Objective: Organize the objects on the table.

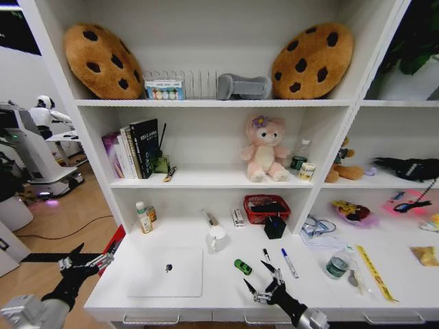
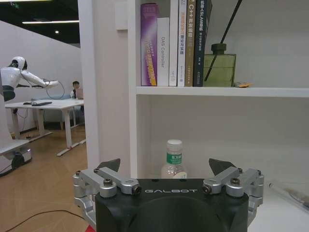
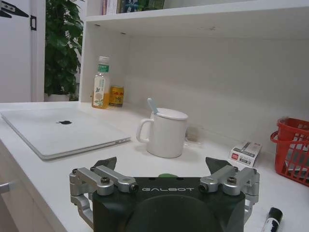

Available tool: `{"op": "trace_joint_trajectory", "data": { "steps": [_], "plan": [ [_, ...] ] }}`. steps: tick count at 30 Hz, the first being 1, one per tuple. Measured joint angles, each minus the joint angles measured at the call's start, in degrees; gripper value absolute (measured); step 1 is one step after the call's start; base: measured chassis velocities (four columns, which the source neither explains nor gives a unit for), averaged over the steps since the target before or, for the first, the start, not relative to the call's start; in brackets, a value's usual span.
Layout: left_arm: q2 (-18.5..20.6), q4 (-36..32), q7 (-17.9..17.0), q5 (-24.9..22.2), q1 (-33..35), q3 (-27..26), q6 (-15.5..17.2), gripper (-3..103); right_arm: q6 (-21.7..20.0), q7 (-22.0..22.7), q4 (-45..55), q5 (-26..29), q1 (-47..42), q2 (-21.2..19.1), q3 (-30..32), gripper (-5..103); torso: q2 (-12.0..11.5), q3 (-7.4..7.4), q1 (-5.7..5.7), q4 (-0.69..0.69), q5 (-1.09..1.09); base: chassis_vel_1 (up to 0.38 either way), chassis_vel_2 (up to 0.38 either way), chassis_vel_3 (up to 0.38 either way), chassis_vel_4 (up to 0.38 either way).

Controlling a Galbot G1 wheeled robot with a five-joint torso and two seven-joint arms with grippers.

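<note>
Pretty bright, even indoor light from overhead, soft shadows under the shelves (image 1: 206, 181). Head view bends hard at the edges, fisheye style. Ceiling strip lights (image 2: 50, 21) glow in the left wrist view; background there is a bit soft.

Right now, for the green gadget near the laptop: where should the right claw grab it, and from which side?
Grip the green gadget across its narrow middle, coming nearly level from the front right. It lies flat on the desk with bare space around it, just ahead of the open right claw.
</note>
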Motion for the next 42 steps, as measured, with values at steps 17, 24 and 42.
{"op": "trace_joint_trajectory", "data": {
  "steps": [17, 24, 42],
  "plan": [
    [0.0, 0.0, 0.0, 0.0, 0.0, 0.0, 0.0, 100, -5.3, 3.5, -7.1, 10.4, 12.0, -2.5, -8.9, 100, 0.0, 0.0, 0.0, 0.0, 0.0, 0.0, 0.0, 0.0, 0.0],
    [0.0, 0.0, 0.0, 0.0, 0.0, 0.0, 0.0, 100, -6.7, 3.5, -9.4, 10.9, 14.8, -2.8, -11.9, 100, 0.0, 0.0, 0.0, 0.0, -0.01, 0.0, 0.0, 0.0, 0.0],
    [0.0, 0.0, 0.0, 0.0, 0.0, 0.0, 0.0, 100, -9.0, 4.6, -12.5, 11.4, 18.6, -3.4, -16.3, 100, 0.0, 0.0, 0.0, 0.0, -0.01, 0.0, 0.0, 0.0, 0.0]
  ]
}}
